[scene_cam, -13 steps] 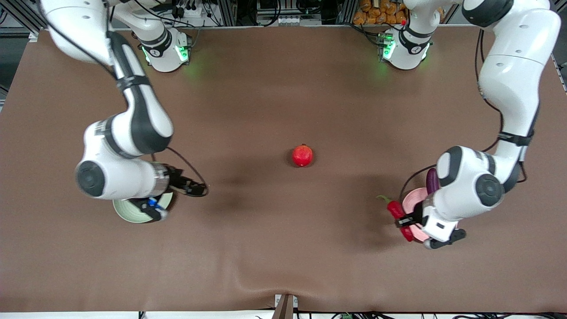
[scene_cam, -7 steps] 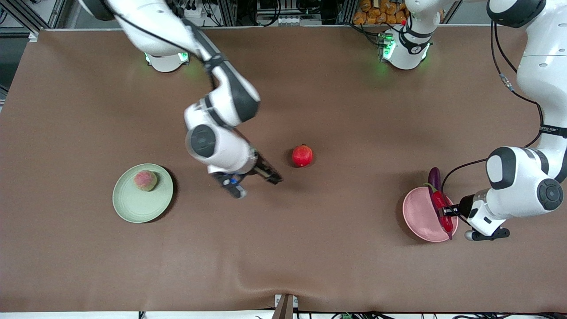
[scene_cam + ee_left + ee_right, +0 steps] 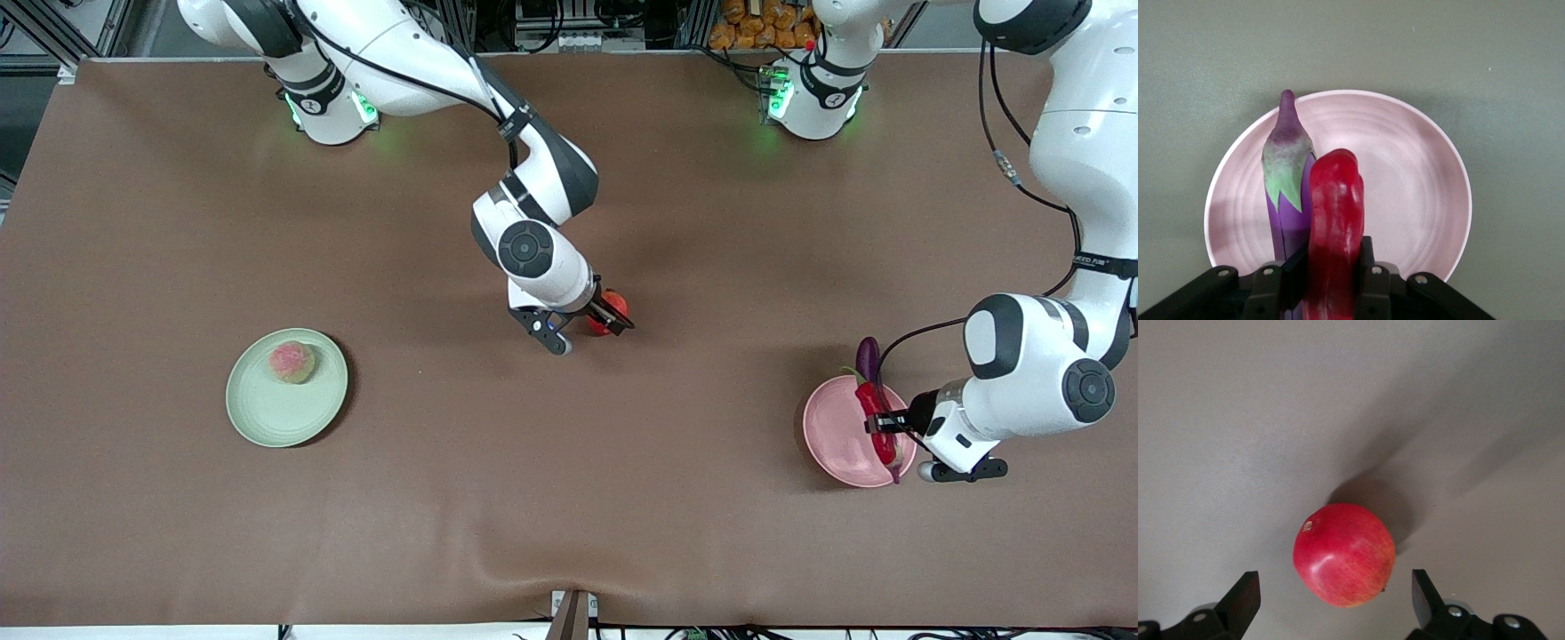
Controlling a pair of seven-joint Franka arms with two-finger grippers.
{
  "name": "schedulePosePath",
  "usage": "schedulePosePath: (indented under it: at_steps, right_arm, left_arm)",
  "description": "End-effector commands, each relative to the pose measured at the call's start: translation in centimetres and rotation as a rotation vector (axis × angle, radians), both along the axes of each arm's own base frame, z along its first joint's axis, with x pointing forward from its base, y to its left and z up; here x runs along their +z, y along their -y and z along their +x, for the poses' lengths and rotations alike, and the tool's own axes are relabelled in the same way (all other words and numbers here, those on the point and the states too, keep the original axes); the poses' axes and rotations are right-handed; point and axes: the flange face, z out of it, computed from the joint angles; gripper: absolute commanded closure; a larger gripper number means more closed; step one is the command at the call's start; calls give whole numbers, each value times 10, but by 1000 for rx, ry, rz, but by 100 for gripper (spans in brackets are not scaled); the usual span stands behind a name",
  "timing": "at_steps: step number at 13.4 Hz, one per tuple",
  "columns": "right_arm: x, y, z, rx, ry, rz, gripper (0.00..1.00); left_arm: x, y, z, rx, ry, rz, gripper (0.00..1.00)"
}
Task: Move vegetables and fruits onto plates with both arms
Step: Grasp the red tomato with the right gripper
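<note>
Table (image 3: 622, 498): brown matte cover. On it: pale green plate (image 3: 267, 418) toward the right arm's end; red round fruit (image 3: 613, 308) near the middle; pale pink plate (image 3: 831, 436) toward the left arm's end. The three lie well apart.

Right wrist view: round red pomegranate-like fruit (image 3: 1344, 555) sits alone on plain tabletop (image 3: 1271, 420), small pale nub at one side. Right gripper (image 3: 1337, 599) poised directly over it, jaws spread wide, one dark fingertip (image 3: 1243, 597) each side, both clear of skin. Fruit's dark shadow falls on tabletop beside it.
</note>
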Motion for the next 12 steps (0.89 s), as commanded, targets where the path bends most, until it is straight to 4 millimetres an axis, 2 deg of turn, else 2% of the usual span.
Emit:
schedulePosePath:
  at_steps: [1, 2, 3, 5, 6, 7, 8, 10, 11, 12]
  right_arm:
    - [-33, -13, -7, -30, 34, -12, 0]
    - [-45, -15, -7, -51, 36, -14, 0]
    - [-49, -15, -7, -46, 52, -23, 0]
    - [-54, -19, -13, -8, 83, -62, 0]
    - [-56, -20, -14, -8, 81, -65, 36]
    - [-53, -18, -11, -19, 78, -66, 83]
    - [-47, -10, -2, -35, 77, -63, 100]
    - [-33, 19, 25, -60, 39, -87, 100]
    - [-18, 38, 44, -58, 11, -99, 100]
    - [-7, 63, 62, -19, -28, -124, 100]
  left_arm:
    - [4, 5, -2, 23, -9, 14, 46]
    - [8, 8, 0, 39, -4, 13, 7]
    - [10, 8, 2, 32, 5, 18, 0]
    - [14, 16, 3, 33, 10, 17, 0]
    - [16, 17, 3, 31, 11, 18, 0]
    - [19, 17, 4, 33, 15, 20, 0]
    - [22, 17, 4, 32, 20, 20, 0]
    - [32, 15, 9, 37, 37, 21, 0]
    - [37, 14, 9, 38, 39, 24, 0]
    - [49, 15, 9, 31, 45, 36, 0]
